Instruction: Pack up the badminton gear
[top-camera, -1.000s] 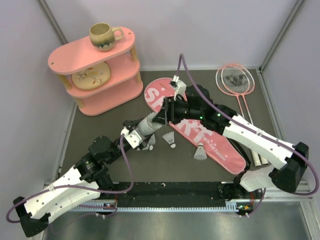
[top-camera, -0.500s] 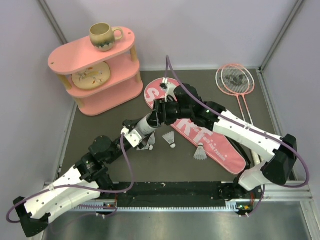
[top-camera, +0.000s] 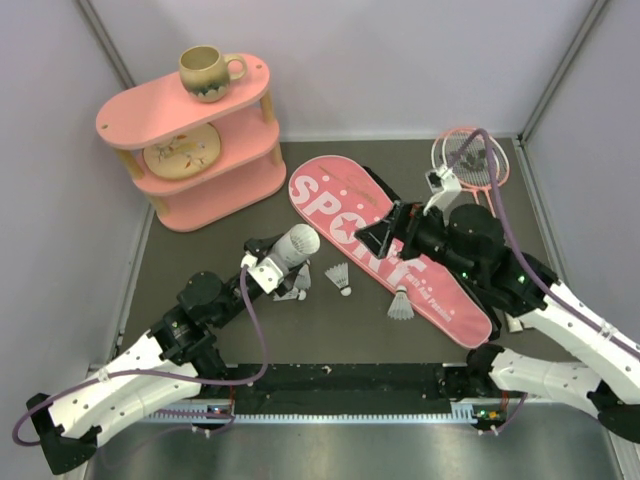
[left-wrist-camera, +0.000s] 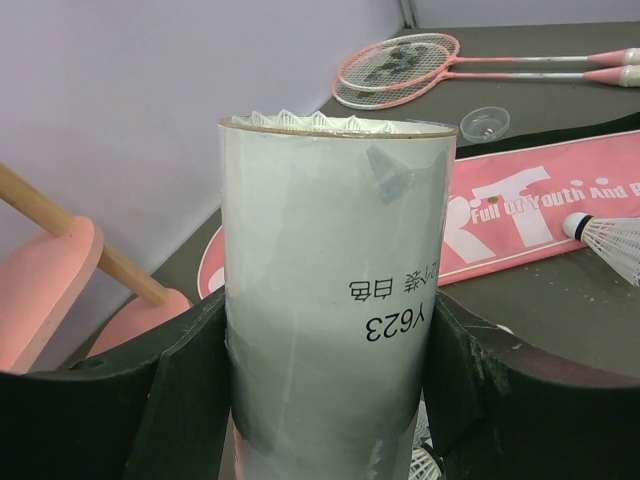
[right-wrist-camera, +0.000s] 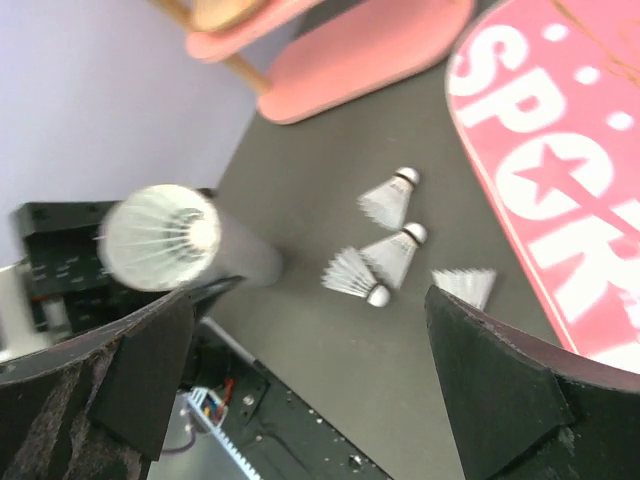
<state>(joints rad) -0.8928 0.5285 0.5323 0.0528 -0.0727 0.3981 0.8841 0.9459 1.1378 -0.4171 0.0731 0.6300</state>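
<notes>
My left gripper (top-camera: 281, 262) is shut on the long white tube (top-camera: 293, 246), which tilts up and to the right. In the left wrist view the tube (left-wrist-camera: 330, 280) fills the gap between the black fingers (left-wrist-camera: 185, 370), and feather tips show at its mouth. My right gripper (top-camera: 385, 236) hangs open and empty over the pink SPORT bag (top-camera: 345, 200), to the right of the tube. A shuttlecock sits in the tube's mouth (right-wrist-camera: 160, 237). Loose shuttlecocks (top-camera: 340, 280) (top-camera: 401, 305) lie on the mat. Two pink rackets (top-camera: 470, 160) lie at the back right.
A pink three-tier shelf (top-camera: 190, 150) stands at the back left with a brown mug (top-camera: 205, 72) on top. A small clear lid (left-wrist-camera: 485, 123) lies near the rackets (left-wrist-camera: 400, 65). Grey walls close in the left, back and right.
My right gripper has pulled back to the right, away from the tube's mouth, and its jaws have opened wide. The left gripper and the tube have stayed put.
</notes>
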